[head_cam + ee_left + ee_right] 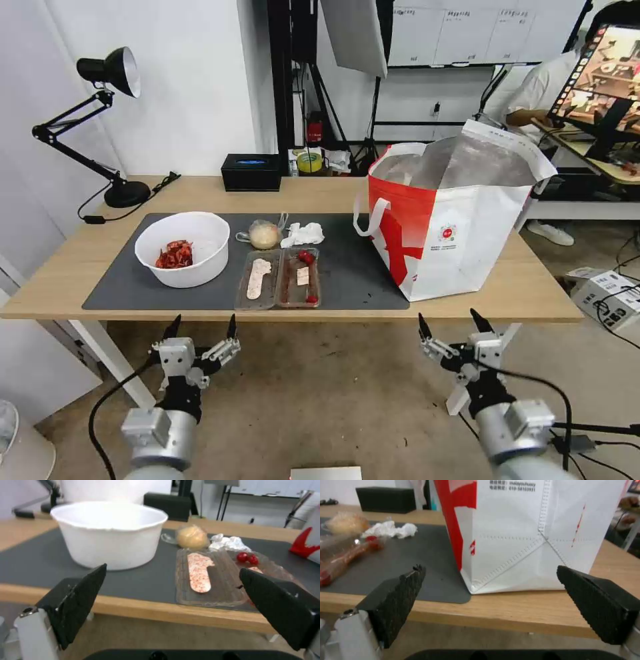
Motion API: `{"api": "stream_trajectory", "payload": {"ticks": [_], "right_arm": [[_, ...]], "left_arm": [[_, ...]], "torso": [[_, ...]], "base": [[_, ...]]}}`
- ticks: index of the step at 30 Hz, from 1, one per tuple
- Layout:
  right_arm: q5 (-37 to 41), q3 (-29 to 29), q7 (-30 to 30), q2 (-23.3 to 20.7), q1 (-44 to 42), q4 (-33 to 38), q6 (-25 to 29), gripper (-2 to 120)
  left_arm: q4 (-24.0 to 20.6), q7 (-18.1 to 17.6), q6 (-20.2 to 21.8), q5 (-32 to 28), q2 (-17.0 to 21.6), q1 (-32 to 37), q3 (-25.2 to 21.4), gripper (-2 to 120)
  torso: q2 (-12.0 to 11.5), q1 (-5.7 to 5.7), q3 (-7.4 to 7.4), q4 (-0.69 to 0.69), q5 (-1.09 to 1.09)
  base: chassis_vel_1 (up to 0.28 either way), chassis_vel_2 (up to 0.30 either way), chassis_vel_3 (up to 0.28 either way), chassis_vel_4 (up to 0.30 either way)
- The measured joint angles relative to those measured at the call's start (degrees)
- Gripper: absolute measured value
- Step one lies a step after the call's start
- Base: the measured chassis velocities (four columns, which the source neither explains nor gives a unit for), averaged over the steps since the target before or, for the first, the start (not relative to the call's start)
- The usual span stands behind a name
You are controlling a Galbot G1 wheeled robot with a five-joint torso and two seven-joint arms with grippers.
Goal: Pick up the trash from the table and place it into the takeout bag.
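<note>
On the dark mat of the table point(313, 193) lies the trash: a white bowl point(183, 248) point(110, 533) with red scraps, a clear clamshell tray point(280, 279) point(213, 580), a crumpled tissue point(303, 234) point(228, 542) point(391, 529) and a small bag with a beige lump point(264, 234) point(192, 537). The white-and-red takeout bag point(453, 220) point(533, 535) stands open at the mat's right end. My left gripper point(202, 327) point(173, 575) hangs open in front of the table's front edge, before the bowl and tray. My right gripper point(449, 321) point(490, 577) is open too, in front of the edge before the bag.
A black desk lamp point(100, 120) stands at the table's back left, and a small black box point(251, 172) sits at the back middle. Boxes and cables point(610, 293) lie on the floor to the right. A monitor and desk point(600, 87) stand behind the bag.
</note>
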Motion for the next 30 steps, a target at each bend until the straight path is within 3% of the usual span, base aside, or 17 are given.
{"api": "stream_trajectory", "payload": {"ticks": [19, 22, 25, 30], "right_arm": [[27.17, 5.14, 5.23, -25.35, 12.58, -0.15, -25.17, 100], [30.57, 5.32, 6.80, -27.84, 15.00, 0.04, -26.48, 100], [31.84, 5.41, 7.47, -28.53, 15.99, 0.26, -26.66, 100], [31.93, 5.42, 7.56, -28.74, 16.16, 0.37, -26.37, 100]], "left_arm": [[-4.73, -20.61, 21.17, -26.62, 9.42, -8.58, 2.63, 100], [-5.00, -22.46, 22.84, -29.34, 10.44, -9.63, 3.00, 100], [-5.44, -25.57, 25.79, -34.15, 12.40, -11.56, 3.66, 100], [-5.75, -27.59, 27.83, -37.41, 13.71, -12.89, 4.13, 100]], "torso": [[0.00, 0.01, 0.01, 0.00, -0.03], [0.00, 0.00, 0.00, 0.02, -0.01], [-0.01, 0.01, 0.00, 0.01, -0.01], [0.00, 0.01, 0.00, -0.01, -0.01]], "base": [[0.000, 0.000, 0.000, 0.000], [0.000, 0.000, 0.000, 0.000], [0.000, 0.000, 0.000, 0.000], [0.000, 0.000, 0.000, 0.000]]}}
